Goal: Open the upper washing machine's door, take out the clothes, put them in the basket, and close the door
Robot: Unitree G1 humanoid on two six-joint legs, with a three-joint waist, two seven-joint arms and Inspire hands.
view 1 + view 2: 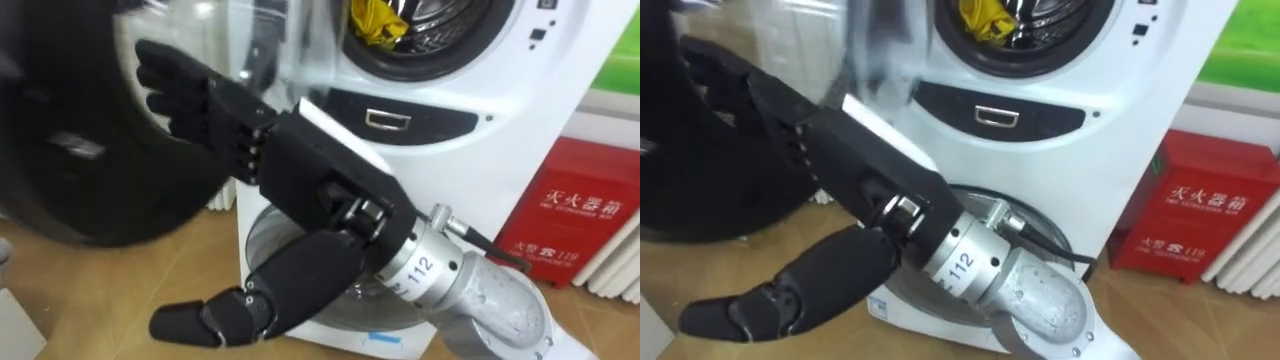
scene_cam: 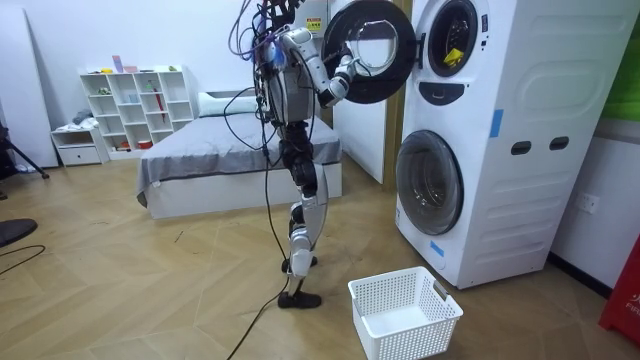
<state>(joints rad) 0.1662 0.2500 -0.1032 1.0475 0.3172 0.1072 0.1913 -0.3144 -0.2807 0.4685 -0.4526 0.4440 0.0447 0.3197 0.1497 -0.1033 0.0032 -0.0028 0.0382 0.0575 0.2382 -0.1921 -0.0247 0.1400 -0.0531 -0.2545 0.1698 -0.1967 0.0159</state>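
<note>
While the yellow cloth point(image 1: 375, 22) lies bunched in the open drum of the upper washing machine point(image 1: 480, 70), no hand touches it. The right hand point(image 1: 310, 170) reaches in from the lower right, well to the left of the drum. Its fingers point(image 1: 175, 90) are straight and slightly apart, laid flat toward the inner side of the swung-open dark door point(image 1: 60, 160); whether they press on it I cannot tell. The thumb hangs apart below. Under the drum sits the round door of the lower washing machine point(image 2: 430, 185), with a red box point(image 1: 575, 225) on the floor to its right. The room view has the robot upright beside the stacked machines, a white basket point(image 2: 405, 310) on the floor near its feet and a bed point(image 2: 200, 165) behind.
</note>
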